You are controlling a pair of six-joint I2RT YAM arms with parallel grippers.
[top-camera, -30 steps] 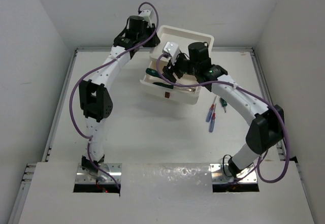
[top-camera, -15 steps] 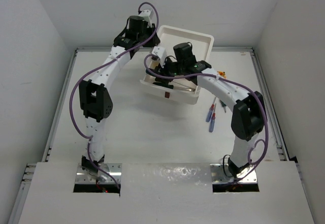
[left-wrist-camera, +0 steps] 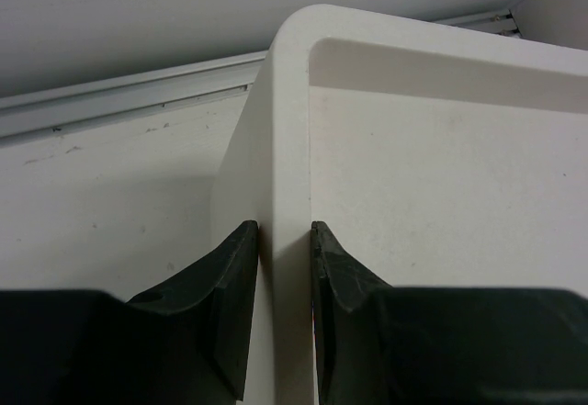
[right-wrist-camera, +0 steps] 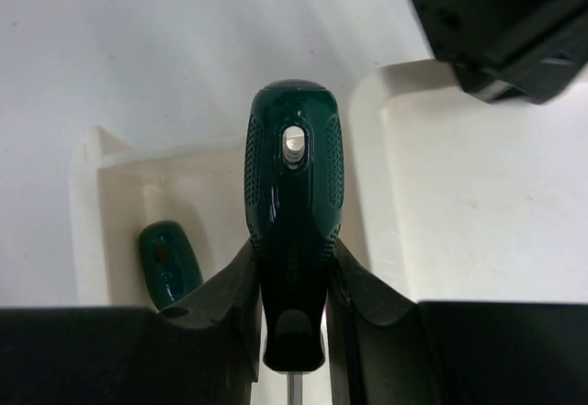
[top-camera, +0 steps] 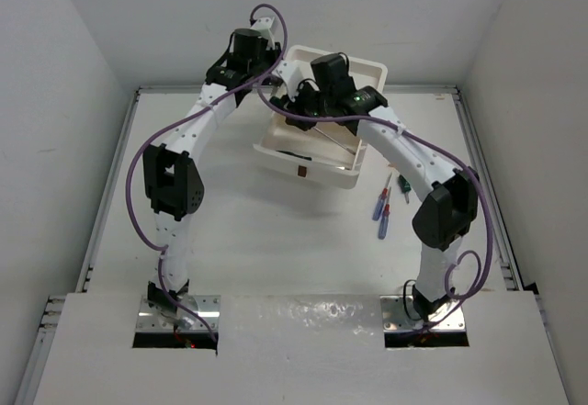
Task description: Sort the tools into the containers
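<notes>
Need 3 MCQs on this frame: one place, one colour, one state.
1. Where are the blue-purple screwdrivers? A in the open drawer; B on the table, right of the white unit; C on the top tray.
2. Handle colour in the right tool? A orange; B red; C green.
3. Left tool? A shut on the unit's rim; B open in air; C holding a screwdriver.
B: they lie on bare table. C: green handle between its fingers. A: both fingers pinch the rim.

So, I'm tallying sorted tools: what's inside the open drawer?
One green-handled screwdriver lies inside; the right gripper grips a second screwdriver over it. Its arm hides the drawer's far part.
</notes>
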